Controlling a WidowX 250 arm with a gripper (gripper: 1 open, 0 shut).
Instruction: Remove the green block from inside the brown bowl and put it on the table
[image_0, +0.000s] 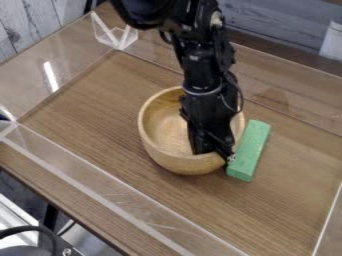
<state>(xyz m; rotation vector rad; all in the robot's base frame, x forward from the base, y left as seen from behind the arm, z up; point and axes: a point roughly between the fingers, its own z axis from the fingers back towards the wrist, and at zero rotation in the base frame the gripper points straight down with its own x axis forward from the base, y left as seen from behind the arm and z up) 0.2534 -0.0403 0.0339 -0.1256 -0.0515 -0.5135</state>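
The brown bowl (171, 158) sits right of the table's (87, 110) middle. The green block (249, 151) lies flat on the table outside the bowl, its long side against the bowl's right wall. My gripper (215, 150) points straight down into the bowl's right side, with its fingers together low against the inner wall by the rim. Whether they pinch the rim does not show. Nothing else is visible inside the bowl.
Low clear acrylic walls (80, 195) run around the table's edges. A small clear stand (118, 30) is at the back left corner. Bare wood lies left of and in front of the bowl.
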